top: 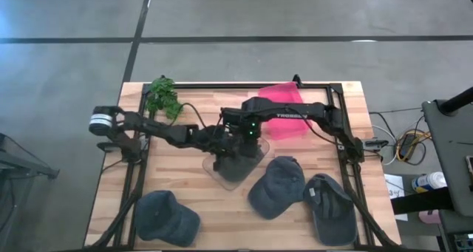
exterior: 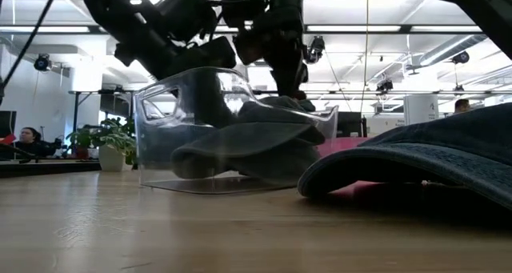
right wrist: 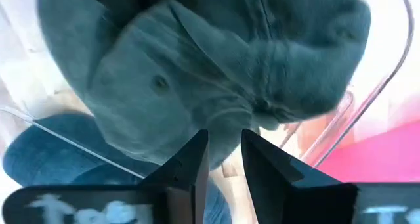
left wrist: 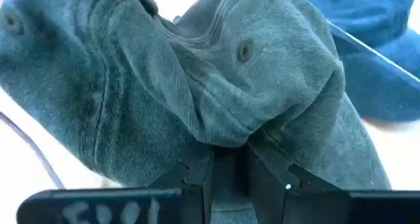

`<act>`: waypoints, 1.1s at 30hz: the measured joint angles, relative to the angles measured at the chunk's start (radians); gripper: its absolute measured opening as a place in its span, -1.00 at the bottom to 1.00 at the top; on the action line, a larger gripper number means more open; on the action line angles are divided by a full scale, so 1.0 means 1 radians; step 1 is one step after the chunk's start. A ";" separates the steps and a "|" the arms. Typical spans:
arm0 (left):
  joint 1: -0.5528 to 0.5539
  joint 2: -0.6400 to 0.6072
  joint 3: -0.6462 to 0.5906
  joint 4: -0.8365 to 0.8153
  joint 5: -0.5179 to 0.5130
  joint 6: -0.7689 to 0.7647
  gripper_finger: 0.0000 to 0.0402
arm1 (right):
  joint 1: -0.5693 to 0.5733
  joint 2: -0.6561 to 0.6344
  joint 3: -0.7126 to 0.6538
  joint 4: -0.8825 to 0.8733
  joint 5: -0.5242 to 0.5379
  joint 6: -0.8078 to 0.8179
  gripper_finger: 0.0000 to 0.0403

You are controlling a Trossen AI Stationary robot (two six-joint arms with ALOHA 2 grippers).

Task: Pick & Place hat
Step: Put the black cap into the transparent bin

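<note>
A dark grey-blue cap [exterior: 248, 149] lies crumpled inside a clear plastic bin [exterior: 160, 113] near the table's middle [top: 211, 169]. Both arms meet over that bin. My left gripper [left wrist: 228, 163] [top: 224, 154] reaches in from the left and is shut on the cap's cloth. My right gripper [right wrist: 225, 157] [top: 246, 150] comes down from the far right, and its fingers are shut on another fold of the same cap. In the low view both grippers enter the bin from above. My left gripper pinches a raised fold of the cap's crown [left wrist: 226, 135] between its two fingers, close to an eyelet. The cloth bunches up just ahead of the fingers, and the cap rests in the bin. My right gripper pinches a fold of the crown [right wrist: 226, 129] between its two fingers [right wrist: 197, 161], coming from above. The cap's bulk spreads out beyond the fingers, against the bin's clear wall.
Three more dark caps lie on the wooden table: one near the left front [top: 166, 216], one just right of the bin [top: 277, 185], one at the right front [top: 329, 208]. A pink container [top: 284, 108] and a green plant [top: 162, 97] stand at the far side.
</note>
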 joint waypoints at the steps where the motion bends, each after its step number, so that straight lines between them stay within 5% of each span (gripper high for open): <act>1: -0.001 0.000 0.001 -0.017 -0.005 0.001 -0.61 | 0.000 -0.003 -0.016 0.007 0.000 0.002 -0.56; 19: -0.027 -0.078 -0.029 -0.083 -0.036 0.091 -0.61 | -0.070 -0.197 -0.335 0.386 -0.059 0.092 -0.53; 25: -0.027 -0.077 -0.030 -0.075 -0.034 0.096 -0.61 | -0.068 -0.212 -0.449 0.536 -0.168 0.099 -0.36; 33: -0.029 -0.077 -0.030 -0.076 -0.033 0.099 -0.61 | -0.076 -0.220 -0.476 0.563 -0.156 0.067 -0.05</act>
